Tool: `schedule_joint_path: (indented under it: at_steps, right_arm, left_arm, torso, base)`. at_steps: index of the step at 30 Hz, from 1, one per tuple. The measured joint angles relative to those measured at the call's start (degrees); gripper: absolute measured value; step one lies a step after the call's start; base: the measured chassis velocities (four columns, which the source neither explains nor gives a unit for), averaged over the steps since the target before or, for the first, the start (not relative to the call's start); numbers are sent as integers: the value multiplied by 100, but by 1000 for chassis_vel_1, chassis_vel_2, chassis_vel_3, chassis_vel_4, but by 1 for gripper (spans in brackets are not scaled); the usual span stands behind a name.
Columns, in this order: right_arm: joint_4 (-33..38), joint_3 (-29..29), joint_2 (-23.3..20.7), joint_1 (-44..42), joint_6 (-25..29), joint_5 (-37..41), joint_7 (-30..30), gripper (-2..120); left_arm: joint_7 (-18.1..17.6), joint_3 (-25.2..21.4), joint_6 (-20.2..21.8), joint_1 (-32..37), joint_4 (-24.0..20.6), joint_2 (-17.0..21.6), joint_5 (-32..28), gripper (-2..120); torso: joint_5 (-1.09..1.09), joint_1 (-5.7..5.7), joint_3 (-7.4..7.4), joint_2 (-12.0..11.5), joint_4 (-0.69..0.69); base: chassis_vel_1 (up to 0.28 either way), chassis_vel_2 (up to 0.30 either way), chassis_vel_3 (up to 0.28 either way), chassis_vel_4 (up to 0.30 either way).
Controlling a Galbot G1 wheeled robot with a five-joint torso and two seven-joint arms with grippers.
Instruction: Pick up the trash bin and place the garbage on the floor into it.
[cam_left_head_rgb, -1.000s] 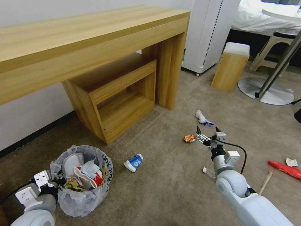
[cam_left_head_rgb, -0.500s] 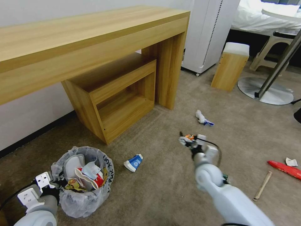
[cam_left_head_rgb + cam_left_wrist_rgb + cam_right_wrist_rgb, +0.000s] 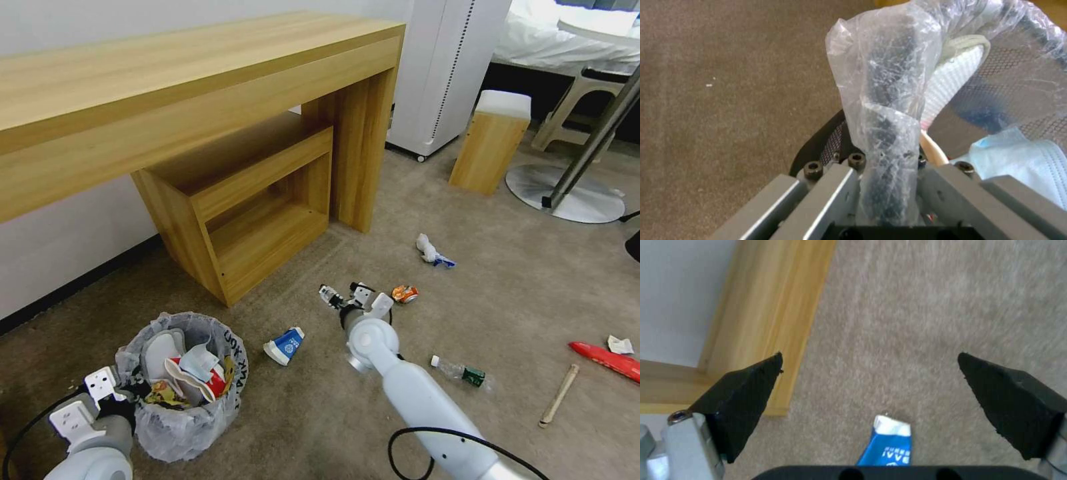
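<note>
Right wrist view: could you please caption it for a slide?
Open right gripper above the carpet, blue-white paper cup beneath.

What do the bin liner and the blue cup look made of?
Liner: thin clear plastic film, glossy and crinkled, bunched in the left gripper. Cup: probably paper, matte blue print with a white rim, squashed and lying on its side.
</note>
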Motion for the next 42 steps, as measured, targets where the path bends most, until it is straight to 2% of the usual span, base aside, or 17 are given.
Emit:
schedule_joint_path:
  at_steps: [7, 9, 11, 13, 20, 24, 30, 40, 42]
  right_arm:
    - [-912, -13, 626, 324, 29, 56, -6, 100]
    - [-986, -7, 682, 335, 30, 48, -12, 100]
    - [-1379, 20, 978, 353, 73, -46, -53, 100]
    - [-1507, 21, 1042, 350, 87, -99, -93, 100]
    - [-2162, 46, 1076, 340, 160, -356, -371, 99]
    - [-2384, 22, 1067, 344, 212, -535, -596, 89]
    - [-2496, -126, 1057, 406, 217, -602, -711, 96]
    - [-2979, -215, 1048, 630, 197, -773, -974, 96]
    - [-2993, -282, 1047, 656, 151, -790, -1075, 93]
  left_arm:
    - [8, 5, -37, -8, 10, -25, 31, 1]
    - [10, 8, -37, -13, 11, -30, 35, 1]
    - [18, 31, -45, -35, 35, -60, 66, 1]
    - [19, 34, -49, -39, 43, -66, 72, 1]
    - [56, 41, -127, -31, 72, -100, 120, 1]
    - [62, 42, -158, -12, 70, -101, 124, 1]
    - [71, 42, -189, -18, 62, -103, 124, 1]
    - [91, 93, -257, 3, 62, -162, 198, 1]
    - [95, 99, -260, 3, 62, -167, 208, 1]
  torso:
    - [0, 0, 0, 0, 0]
    - [0, 0, 0, 0, 1]
    - [0, 0, 0, 0, 2]
    - [0, 0, 0, 0, 2]
    - [0, 0, 0, 0, 0]
    - [0, 0, 0, 0, 0]
    - [1, 0, -1, 0, 1]
    - [1, 0, 0, 0, 0]
    - [1, 0, -1, 0, 0]
  base:
    - [0, 0, 0, 0]
    - [0, 0, 0, 0]
    - [0, 0, 0, 0]
    - [0, 0, 0, 0]
    - [0, 0, 0, 0]
    - [0, 0, 0, 0]
    - [0, 0, 0, 0]
    - [0, 0, 0, 0]
    - [0, 0, 0, 0]
